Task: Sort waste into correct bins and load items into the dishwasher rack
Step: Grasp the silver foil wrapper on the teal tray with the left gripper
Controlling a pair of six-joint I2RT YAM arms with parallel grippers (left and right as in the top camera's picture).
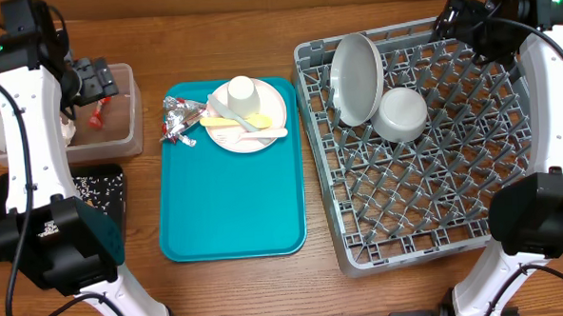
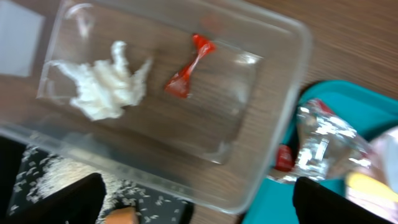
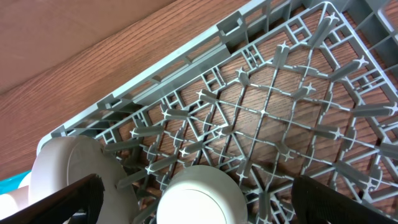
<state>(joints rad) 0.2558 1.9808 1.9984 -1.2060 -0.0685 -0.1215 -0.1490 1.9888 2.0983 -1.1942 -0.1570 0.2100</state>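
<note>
Two pieces stand in the dishwasher rack (image 1: 318, 166): the grey-white plate (image 1: 357, 78) leans on edge among the pegs near the far left corner, and the small white bowl (image 1: 399, 113) sits upside down just beside it. The teal tray (image 1: 231, 208) holds the pinkish-white plate (image 1: 265, 109), which carries the small white cup (image 1: 241, 91) and the yellow and pale utensils (image 1: 228, 122). At the tray's far left lies the crumpled foil wrapper (image 2: 320, 146), with a small red piece (image 2: 284, 158) against it; this is possibly a second sachet, though the blur leaves that open.

The clear tub (image 1: 135, 107) contains the crumpled napkin (image 2: 102, 87) and a red sachet (image 2: 186, 68). The black tray (image 1: 111, 175) carries the rice grains (image 2: 43, 177).

The left gripper (image 1: 95, 82) hovers over the tub, fingers spread wide and empty. The right gripper (image 1: 461, 21) hangs over the rack's far right corner, likewise spread and holding nothing.

The step in hand looks like waste sorting. The next move calls for the left arm to swing right to the foil wrapper, lower over it and close gently on the crumpled sheet.
</note>
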